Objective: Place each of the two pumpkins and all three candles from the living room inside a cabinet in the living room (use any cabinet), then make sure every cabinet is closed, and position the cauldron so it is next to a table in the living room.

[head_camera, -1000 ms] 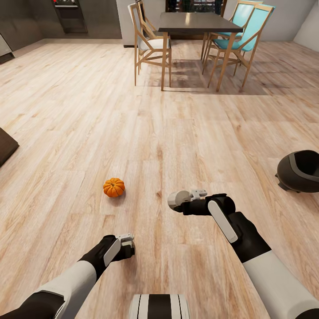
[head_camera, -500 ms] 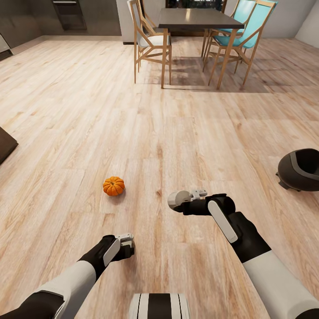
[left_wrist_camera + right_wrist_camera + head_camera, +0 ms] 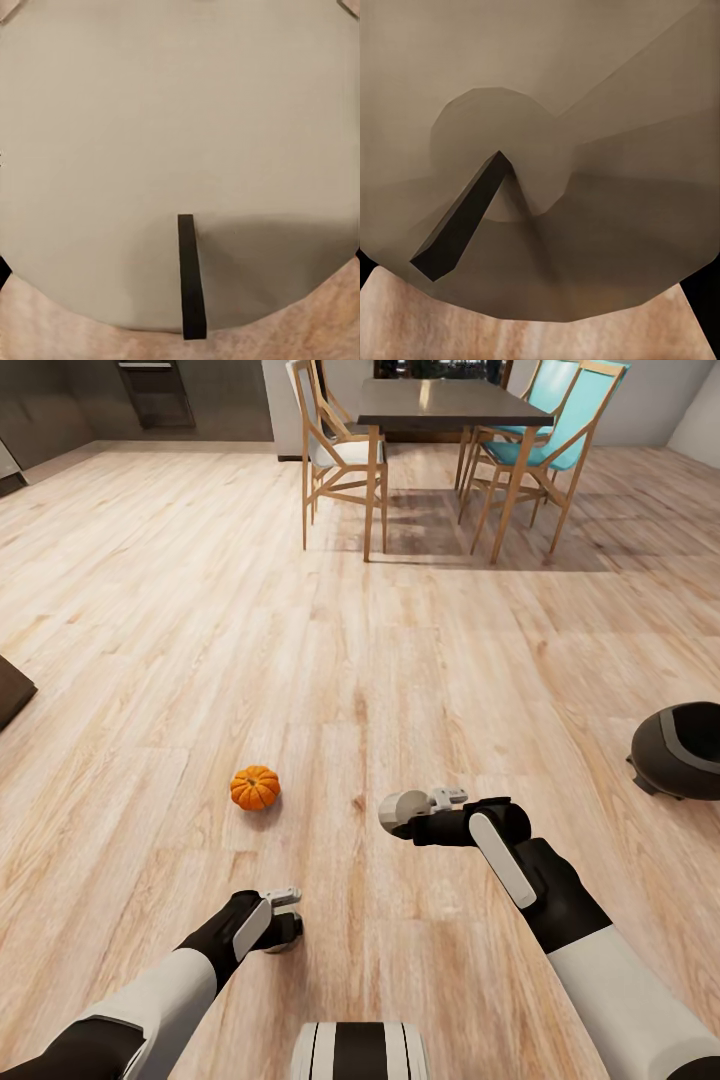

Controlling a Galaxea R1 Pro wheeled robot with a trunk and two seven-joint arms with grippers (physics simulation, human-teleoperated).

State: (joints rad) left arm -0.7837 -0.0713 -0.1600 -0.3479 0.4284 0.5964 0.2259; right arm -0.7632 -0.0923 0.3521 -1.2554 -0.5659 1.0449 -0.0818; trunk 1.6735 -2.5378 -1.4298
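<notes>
Two arms: both reach out low over the wooden floor point(image 3: 150, 560), the left one on the left, the right one on the right.
Left gripper point(image 3: 283, 922): it is near the robot, and its tips are closed on a candle point(image 3: 277, 942), which peeks out under them as a small grey lump.
Left wrist view: the pale top of that candle point(image 3: 150, 135) is very close, with a thin dark wick point(image 3: 191, 277) standing on it.
Right gripper point(image 3: 425, 803): it is a bit farther out than the left one, and it is clamped on a second candle point(image 3: 402, 810), which lies on its side with the pale round end pointing left.
Right wrist view: the second candle point(image 3: 607, 90) is very close and brown, with a slanted dark wick point(image 3: 461, 221).
Pumpkin point(image 3: 255, 787): one small orange pumpkin sits on the floor, just past the left gripper and to the left of the right gripper, not touching either.
Cauldron point(image 3: 680, 750): the black pot sits on the floor at the far right edge, well apart from the pumpkin.
Dining table point(image 3: 450, 405): a dark table stands far away, with wooden chairs point(image 3: 335, 450) around it; some have blue seats.
Dark corner point(image 3: 12, 690): a dark brown piece shows at the left edge; I cannot tell what it is.
</notes>
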